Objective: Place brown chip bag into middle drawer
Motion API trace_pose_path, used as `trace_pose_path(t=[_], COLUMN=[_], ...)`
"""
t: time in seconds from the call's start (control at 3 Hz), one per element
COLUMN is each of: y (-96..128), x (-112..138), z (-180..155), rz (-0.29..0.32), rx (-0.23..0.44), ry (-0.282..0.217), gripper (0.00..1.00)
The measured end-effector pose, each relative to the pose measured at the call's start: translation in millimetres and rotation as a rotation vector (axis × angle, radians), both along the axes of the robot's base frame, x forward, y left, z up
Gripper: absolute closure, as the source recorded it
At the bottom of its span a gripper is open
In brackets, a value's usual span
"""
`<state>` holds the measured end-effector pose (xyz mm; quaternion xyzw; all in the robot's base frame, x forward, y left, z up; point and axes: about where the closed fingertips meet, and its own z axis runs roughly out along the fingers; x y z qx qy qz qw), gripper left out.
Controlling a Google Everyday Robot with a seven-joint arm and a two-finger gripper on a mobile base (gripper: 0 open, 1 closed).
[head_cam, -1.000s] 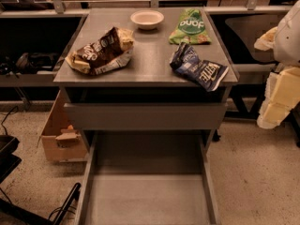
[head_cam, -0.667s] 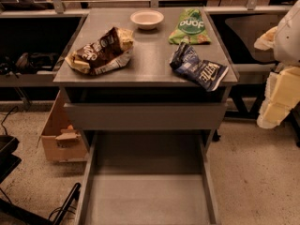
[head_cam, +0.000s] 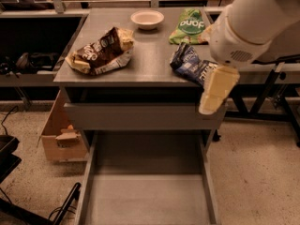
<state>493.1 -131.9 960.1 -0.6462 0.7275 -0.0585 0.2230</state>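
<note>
Tool (head_cam: 218, 90) now leftward, over right edge of grey tabletop (head_cam: 150, 55); speckled floor (head_cam: 253, 172) below

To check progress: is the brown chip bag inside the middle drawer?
No: the brown chip bag lies on the cabinet top; the hand hangs at its right edge.

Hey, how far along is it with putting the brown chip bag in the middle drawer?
Done: the middle drawer stands pulled open. In hand: the gripper hangs at the right front corner of the cabinet top, beside the dark-blue bag, far from the brown chip bag. Left: the whole pick and place; that bag lies on the top's left side.
</note>
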Motion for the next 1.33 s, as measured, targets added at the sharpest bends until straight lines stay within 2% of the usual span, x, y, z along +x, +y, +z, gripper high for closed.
trace_pose_path(t=[0.33, 0.67, 1.0, 1.33], y=[75, 142, 139, 139], x=[37, 63, 68, 67], z=[1, 11, 15, 15], rz=[0.106, 0.186, 0.188, 0.188], rx=[-0.021, -0.072, -0.109, -0.106], ry=[-0.107, -0.218, -0.246, -0.245], gripper=[0.0, 0.0, 0.0, 0.0])
